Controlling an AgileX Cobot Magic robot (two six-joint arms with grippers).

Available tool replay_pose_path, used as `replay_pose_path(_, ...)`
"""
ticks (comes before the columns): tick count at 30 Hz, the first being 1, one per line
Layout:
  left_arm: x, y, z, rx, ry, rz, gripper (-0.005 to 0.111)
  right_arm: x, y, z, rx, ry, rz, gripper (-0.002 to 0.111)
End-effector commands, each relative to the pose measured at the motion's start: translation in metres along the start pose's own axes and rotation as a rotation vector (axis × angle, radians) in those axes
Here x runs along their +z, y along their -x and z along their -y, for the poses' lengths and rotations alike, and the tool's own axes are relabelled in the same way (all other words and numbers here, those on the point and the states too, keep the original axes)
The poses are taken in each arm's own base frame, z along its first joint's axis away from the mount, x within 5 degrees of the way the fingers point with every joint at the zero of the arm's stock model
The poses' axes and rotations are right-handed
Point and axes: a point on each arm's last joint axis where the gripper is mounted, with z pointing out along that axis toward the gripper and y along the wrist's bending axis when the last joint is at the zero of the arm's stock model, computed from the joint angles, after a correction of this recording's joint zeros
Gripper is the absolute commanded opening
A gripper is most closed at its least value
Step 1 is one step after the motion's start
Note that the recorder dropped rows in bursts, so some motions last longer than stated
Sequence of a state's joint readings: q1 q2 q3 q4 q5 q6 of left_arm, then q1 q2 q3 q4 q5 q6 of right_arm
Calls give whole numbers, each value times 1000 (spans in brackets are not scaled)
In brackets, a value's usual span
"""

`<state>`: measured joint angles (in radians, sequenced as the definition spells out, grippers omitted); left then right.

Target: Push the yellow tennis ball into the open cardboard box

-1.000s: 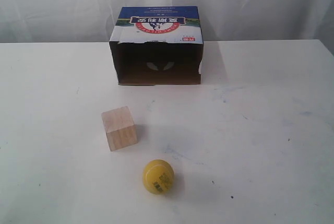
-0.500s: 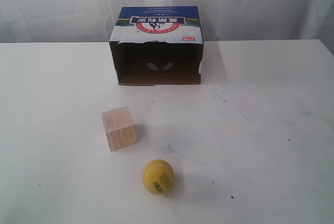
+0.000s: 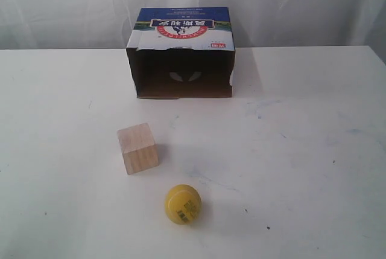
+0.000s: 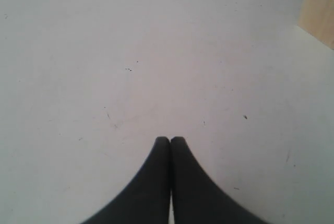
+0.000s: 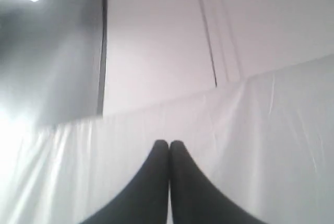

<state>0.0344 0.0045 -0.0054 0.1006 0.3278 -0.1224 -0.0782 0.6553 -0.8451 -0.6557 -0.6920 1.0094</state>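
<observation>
The yellow tennis ball (image 3: 183, 204) rests on the white table near the front, its barcode sticker facing the camera. The open cardboard box (image 3: 181, 54) lies at the back centre, its dark opening turned toward the ball, blue-and-white printed top up. Neither arm shows in the exterior view. My left gripper (image 4: 170, 139) is shut with nothing in it, over bare table. My right gripper (image 5: 169, 142) is also shut and empty, pointing at the white curtain and wall, away from the table.
A pale wooden cube (image 3: 137, 148) stands left of the line between ball and box; its corner shows in the left wrist view (image 4: 318, 12). White table (image 3: 301, 138) spreads around, with a white curtain behind.
</observation>
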Motion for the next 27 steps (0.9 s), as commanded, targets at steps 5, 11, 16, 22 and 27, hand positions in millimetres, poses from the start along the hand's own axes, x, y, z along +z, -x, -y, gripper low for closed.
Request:
replay_pose_path(5, 1, -4, 1, -4, -11, -24, 0, 42, -167, 156, -279, -643, -888, 0)
replay_pose_path(11, 1, -4, 1, -4, -11, -24, 0, 0, -219, 148, -39, -900, -1391, 0)
replay_pose_path(16, 1, -4, 1, -4, -11, -24, 0, 4, -240, 62, 235, -207, -1743, 0)
replay_pose_path(22, 1, -4, 1, -4, -11, -24, 0, 3, -263, -24, 345, 91, -1865, 0)
replay_pose_path(27, 1, -4, 1, -4, -11, -24, 0, -4, -320, -108, 258, 298, -1780, 0)
